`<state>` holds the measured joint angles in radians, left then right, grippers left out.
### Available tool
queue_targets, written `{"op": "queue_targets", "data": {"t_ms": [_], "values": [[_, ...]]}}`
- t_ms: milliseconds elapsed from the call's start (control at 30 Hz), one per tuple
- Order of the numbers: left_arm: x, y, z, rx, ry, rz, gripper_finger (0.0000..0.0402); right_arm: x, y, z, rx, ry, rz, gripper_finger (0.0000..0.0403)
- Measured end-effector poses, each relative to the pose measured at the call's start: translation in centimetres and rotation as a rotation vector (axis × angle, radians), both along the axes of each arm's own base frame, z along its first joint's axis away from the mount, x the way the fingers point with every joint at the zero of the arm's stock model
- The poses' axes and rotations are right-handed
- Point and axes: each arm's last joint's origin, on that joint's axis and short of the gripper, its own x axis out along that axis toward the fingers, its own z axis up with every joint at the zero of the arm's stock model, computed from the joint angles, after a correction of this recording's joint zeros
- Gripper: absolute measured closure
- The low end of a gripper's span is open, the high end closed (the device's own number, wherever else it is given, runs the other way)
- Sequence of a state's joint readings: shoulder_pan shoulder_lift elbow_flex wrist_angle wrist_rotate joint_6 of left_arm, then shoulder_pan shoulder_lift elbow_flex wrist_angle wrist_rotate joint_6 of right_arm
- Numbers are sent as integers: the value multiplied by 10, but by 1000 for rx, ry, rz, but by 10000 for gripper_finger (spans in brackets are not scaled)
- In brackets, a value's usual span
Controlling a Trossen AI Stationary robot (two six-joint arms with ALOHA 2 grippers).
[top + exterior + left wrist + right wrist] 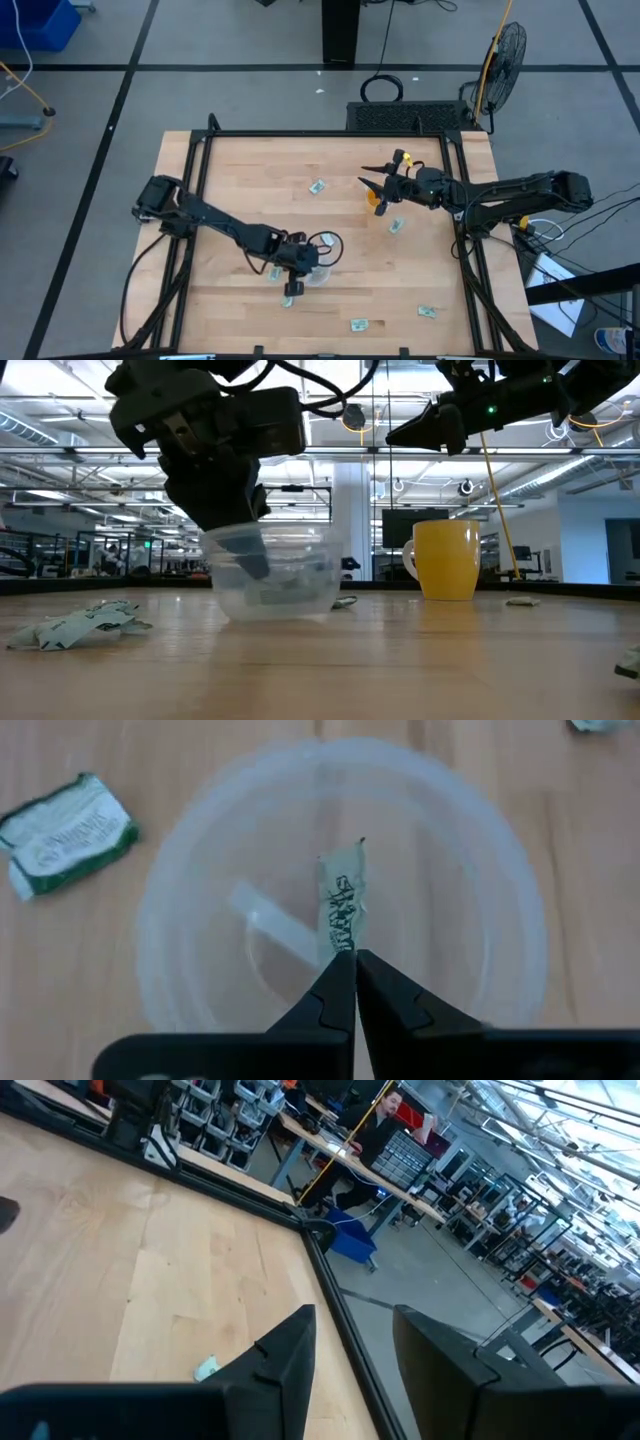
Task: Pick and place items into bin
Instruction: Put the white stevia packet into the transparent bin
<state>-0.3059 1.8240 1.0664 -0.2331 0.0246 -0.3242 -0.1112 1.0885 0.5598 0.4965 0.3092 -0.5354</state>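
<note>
Several packets (318, 187) lie scattered on the wood table (240, 180). Left gripper (355, 960) pinches one packet (342, 905) over the clear bin (480, 900); right gripper (355, 1335) hangs open near the yellow cup (446, 560). Big workshop behind.

High view straight down over the whole surface (330, 215), low view level at its edge facing the room, left wrist view close above the bin (340, 900), also in high and low views, right wrist view angled across the surface edge toward the room
</note>
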Motion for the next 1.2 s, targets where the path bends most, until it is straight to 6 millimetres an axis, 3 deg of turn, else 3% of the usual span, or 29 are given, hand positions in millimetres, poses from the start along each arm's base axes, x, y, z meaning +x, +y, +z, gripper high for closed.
{"op": "queue_targets", "data": {"t_ms": [367, 600, 900, 1067, 1200], "values": [[-2, 6, 8, 48, -15, -9, 333, 0, 0, 0, -6, 3, 1, 273], [-14, 14, 52, 147, -157, -43, 325, 0, 0, 0, 0, 1, 2, 273], [-46, 50, 101, 406, -198, 128, 325, 2, 22, -5, -44, 131, 103, 273], [-58, 69, 115, 485, -183, 184, 325, 7, 38, 15, 188, 176, 122, 273], [-66, 83, 121, 553, -150, 186, 325, 1, 56, 13, 350, 311, 138, 273]]}}
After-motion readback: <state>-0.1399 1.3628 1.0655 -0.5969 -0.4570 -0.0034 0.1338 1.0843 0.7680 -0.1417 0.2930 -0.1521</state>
